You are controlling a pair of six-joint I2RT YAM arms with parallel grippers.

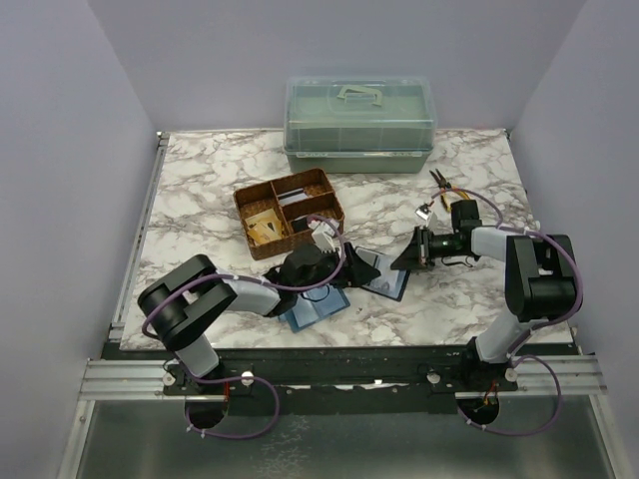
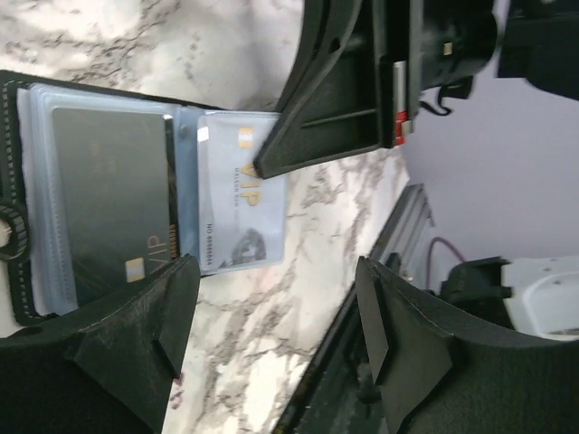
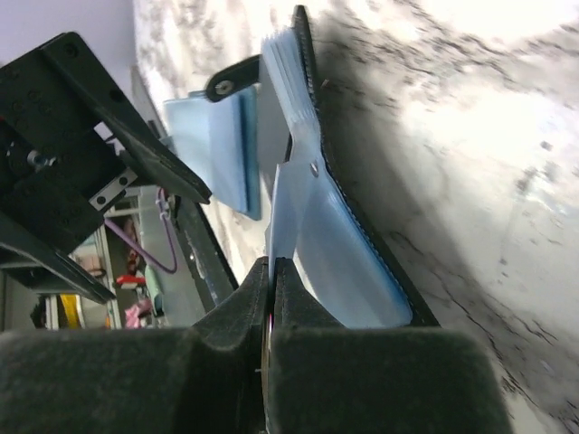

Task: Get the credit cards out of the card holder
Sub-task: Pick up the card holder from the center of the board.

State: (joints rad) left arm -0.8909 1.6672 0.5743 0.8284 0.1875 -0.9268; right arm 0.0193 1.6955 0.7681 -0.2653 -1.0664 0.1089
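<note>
Nearest the arm bases, a light-blue folder (image 1: 315,309) lies flat on the marble table (image 1: 200,190). Its upper part is covered by the left arm's wrist.

Just beyond it the left gripper (image 2: 276,271) is held low over the table with its jaws spread wide and nothing between them. The card holder (image 2: 187,190) is laid open on the table directly ahead of these jaws, near the middle of the tabletop, with its blue-grey inside turned up.

Two cards are seen in its sleeves:
- A dark card (image 2: 109,194) fills one leaf.
- A pale card marked VIP (image 2: 242,212) sits in the clear sleeve (image 3: 289,208) beside it.

How many further cards are stacked underneath cannot be made out. The holder's far left edge is cut off in the left wrist view.

The right gripper (image 3: 271,271) is brought in from the opposite side, and its jaws are pressed fully together. The lifted edge of the clear sleeve is pinched in the seam between them. Whether the card inside is caught as well cannot be told, since the fingers hide the contact. In the overhead view the holder is partly masked by the two grippers.

Farther back a brown wicker basket (image 1: 247,225) with compartments is set. Its contents are too small to identify. At the far edge a translucent green lidded box (image 1: 359,125) is placed, and its interior is only dimly visible.
</note>
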